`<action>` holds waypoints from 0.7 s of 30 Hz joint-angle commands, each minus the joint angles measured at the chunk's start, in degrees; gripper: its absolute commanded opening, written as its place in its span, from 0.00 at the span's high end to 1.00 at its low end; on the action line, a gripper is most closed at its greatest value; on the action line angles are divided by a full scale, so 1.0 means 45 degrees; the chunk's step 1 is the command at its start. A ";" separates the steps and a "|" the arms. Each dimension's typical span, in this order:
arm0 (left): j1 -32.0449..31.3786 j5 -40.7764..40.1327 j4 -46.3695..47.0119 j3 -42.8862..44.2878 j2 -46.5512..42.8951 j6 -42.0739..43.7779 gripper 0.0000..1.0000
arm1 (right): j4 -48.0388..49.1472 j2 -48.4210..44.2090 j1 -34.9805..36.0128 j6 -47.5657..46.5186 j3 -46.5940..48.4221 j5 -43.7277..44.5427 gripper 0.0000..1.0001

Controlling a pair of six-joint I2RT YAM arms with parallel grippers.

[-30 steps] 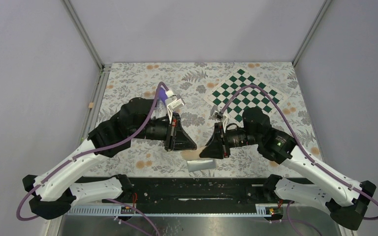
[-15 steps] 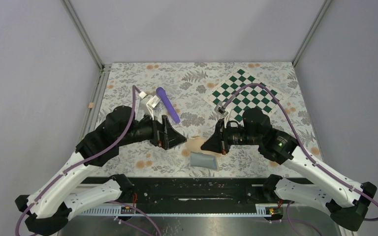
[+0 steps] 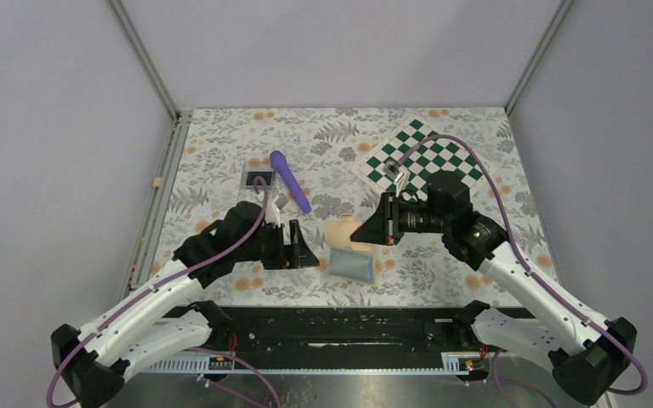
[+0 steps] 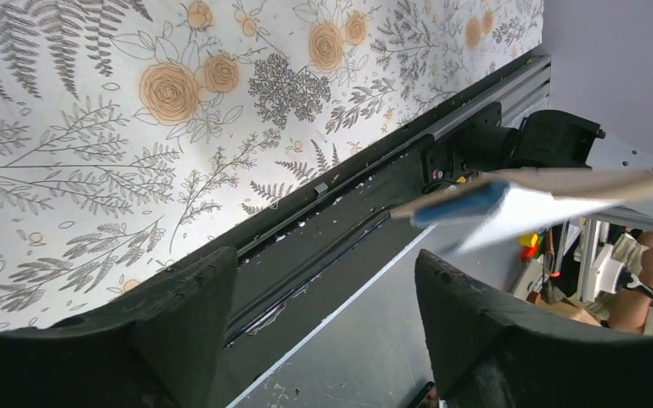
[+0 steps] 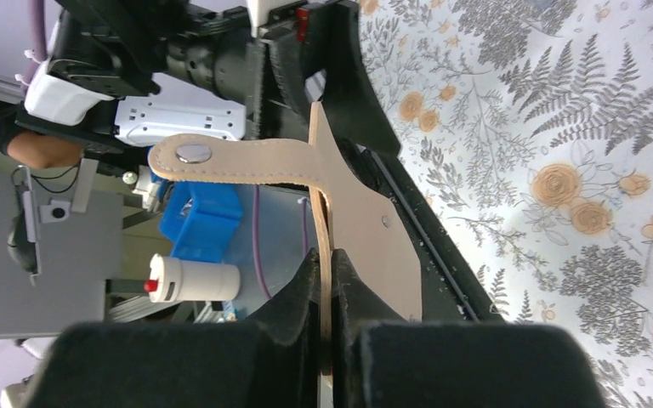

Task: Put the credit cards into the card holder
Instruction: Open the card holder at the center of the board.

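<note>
The card holder (image 3: 340, 231) is a tan wallet hanging open, its blue-grey inside panel (image 3: 353, 265) drooping toward the near edge. My right gripper (image 3: 357, 235) is shut on the tan panel (image 5: 366, 229). The strap with its metal snap (image 5: 194, 153) sticks out to the left in the right wrist view. My left gripper (image 3: 313, 257) sits just left of the holder, open, with nothing between its fingers (image 4: 178, 314). The holder's edge (image 4: 476, 204) shows at the upper right of the left wrist view. I can make out no credit cards.
A purple stick-shaped object (image 3: 290, 181) lies behind the left arm, with a small dark rectangular item (image 3: 259, 177) beside it. A green-and-white checkered mat (image 3: 425, 166) lies at the back right. The black rail (image 3: 340, 327) runs along the table's near edge.
My left gripper opened, let go and drew back to the left. My right gripper shut on the card holder and drew it away from the near edge; the holder now hangs open.
</note>
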 commanded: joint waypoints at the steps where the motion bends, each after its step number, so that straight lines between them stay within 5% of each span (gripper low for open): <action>1: -0.0046 0.1132 0.2595 -0.0358 0.0659 -0.0815 0.27 | 0.1395 0.0307 -0.0104 0.1097 0.0023 -0.1178 1.00; 21: -0.0422 0.2524 0.4637 -0.0355 -0.0225 -0.0538 0.31 | 0.1831 0.0475 -0.0104 0.1665 -0.0296 -0.1326 1.00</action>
